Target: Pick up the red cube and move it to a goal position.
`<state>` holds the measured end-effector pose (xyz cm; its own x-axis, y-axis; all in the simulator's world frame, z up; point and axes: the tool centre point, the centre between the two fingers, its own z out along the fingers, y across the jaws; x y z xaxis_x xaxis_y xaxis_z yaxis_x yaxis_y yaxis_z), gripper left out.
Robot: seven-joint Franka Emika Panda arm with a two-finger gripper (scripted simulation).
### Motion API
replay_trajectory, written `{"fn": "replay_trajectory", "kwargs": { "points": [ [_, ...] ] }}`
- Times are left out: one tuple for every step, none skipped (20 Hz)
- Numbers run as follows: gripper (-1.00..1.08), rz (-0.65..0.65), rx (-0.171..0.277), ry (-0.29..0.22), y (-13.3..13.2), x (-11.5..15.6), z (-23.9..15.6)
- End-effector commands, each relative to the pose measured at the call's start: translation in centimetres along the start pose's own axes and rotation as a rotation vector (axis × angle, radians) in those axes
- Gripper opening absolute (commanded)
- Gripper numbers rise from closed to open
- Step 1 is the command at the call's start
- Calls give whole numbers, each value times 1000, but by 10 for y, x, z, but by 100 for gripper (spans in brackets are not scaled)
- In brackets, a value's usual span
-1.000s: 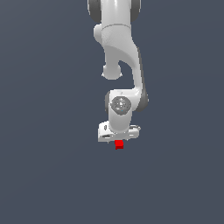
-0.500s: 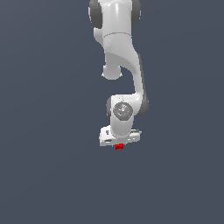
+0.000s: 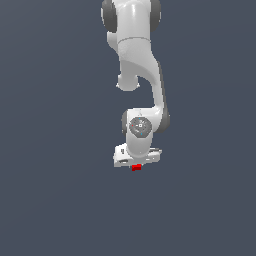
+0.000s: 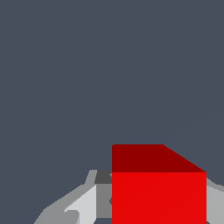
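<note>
One red cube is clamped in the closed pincer; fingers are mostly hidden (cube cropped in wrist view).

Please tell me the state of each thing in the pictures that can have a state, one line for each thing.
red cube: held between the fingers of the hand, mostly hidden under it in the exterior view.
hand: shut on the red cube, pointing down.
arm: bent, reaching down from the top of the exterior view.
</note>
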<state>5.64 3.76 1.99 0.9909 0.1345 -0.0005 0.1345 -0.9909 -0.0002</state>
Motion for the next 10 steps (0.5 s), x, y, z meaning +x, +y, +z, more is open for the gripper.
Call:
{"fn": "replay_trajectory", "kwargs": {
  "points": [
    [-100, 0, 0, 0, 0, 0, 0],
    [-100, 0, 0, 0, 0, 0, -1],
    [-100, 0, 0, 0, 1, 0, -2],
    [-100, 0, 0, 0, 1, -1, -4],
    [-100, 0, 0, 0, 2, -1, -6],
    [-100, 0, 0, 0, 2, -2, -9],
    [-100, 0, 0, 0, 3, -2, -12],
    [-100, 0, 0, 0, 4, -3, -16],
    [-100, 0, 0, 0, 5, -4, -21],
    [-100, 0, 0, 0, 6, -5, -25]
  ]
}}
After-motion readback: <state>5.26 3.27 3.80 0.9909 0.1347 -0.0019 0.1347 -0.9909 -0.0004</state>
